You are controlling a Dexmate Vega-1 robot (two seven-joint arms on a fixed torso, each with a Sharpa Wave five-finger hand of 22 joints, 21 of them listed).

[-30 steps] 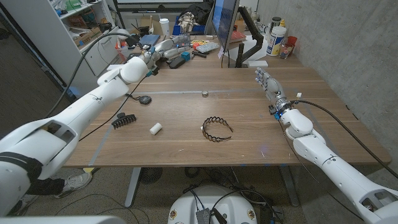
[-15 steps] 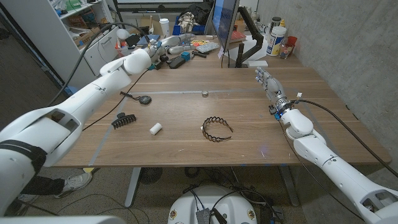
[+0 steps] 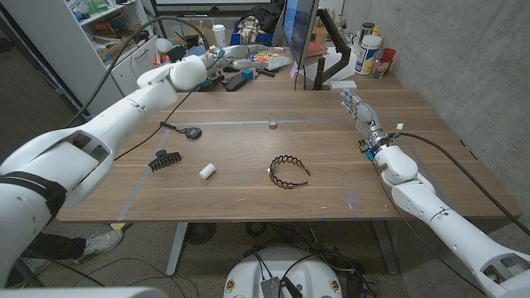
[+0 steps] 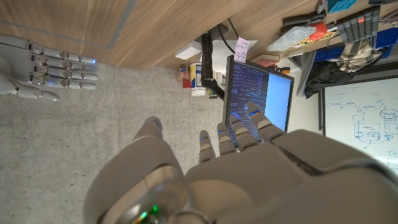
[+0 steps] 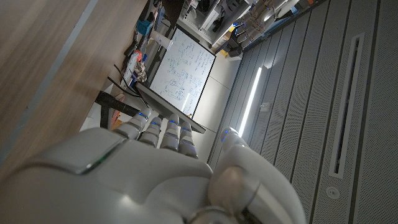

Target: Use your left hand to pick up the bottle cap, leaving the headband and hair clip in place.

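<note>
The white bottle cap (image 3: 208, 171) lies on its side on the wooden table (image 3: 248, 199), left of centre. A black hair clip (image 3: 165, 159) sits to its left. To the cap's right lies the black wavy headband (image 3: 288, 170). My left hand (image 3: 234, 55) is raised over the clutter at the table's back edge, far from the cap, its fingers (image 4: 239, 127) stretched out and holding nothing. At the table's right side my right hand (image 3: 358, 109) has straight fingers and is empty; the left wrist view also catches my right hand (image 4: 46, 65).
A black round puck with a cable (image 3: 192, 132) lies behind the hair clip, and a small metal piece (image 3: 272, 125) sits mid-table. A monitor (image 3: 300, 33), bottles (image 3: 368, 51) and assorted clutter (image 3: 248, 70) line the back edge.
My left arm has swung further toward the table's back edge, carrying the hand rightward over the clutter. The right hand, cap, clip and headband have not moved.
</note>
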